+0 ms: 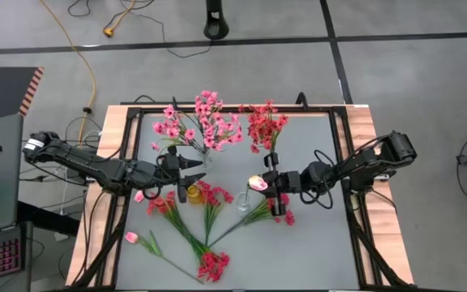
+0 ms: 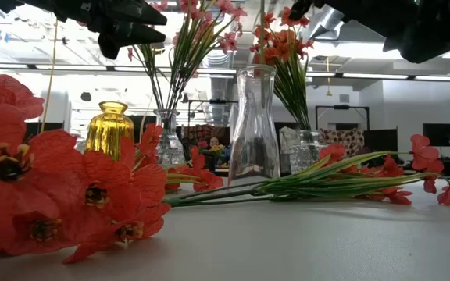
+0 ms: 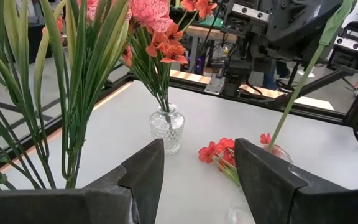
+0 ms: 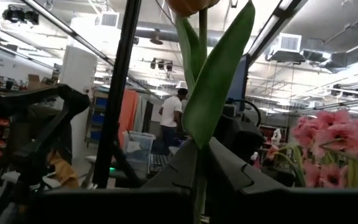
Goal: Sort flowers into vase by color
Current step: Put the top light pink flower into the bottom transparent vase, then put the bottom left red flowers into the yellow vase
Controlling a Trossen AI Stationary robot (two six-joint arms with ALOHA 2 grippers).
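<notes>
Even, bright overhead light fills the high view; the grey table [image 1: 314,154] shows only faint, soft shadows under the arms and no glare. In the low view the red blossoms [image 2: 45,195] nearest the lens are large and blurred, while the clear vase [image 2: 254,129] stands sharp against washed-out ceiling lights. The right wrist view is backlit: the green leaf [image 4: 219,68] glows, the dark fingers [image 4: 247,177] lie in shadow. The left wrist view is evenly lit, its near stems [image 3: 73,93] slightly soft.

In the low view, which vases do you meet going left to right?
Yellow vase → small clear vase with pink sprigs → tall empty clear vase → clear vase with red sprigs.
</notes>
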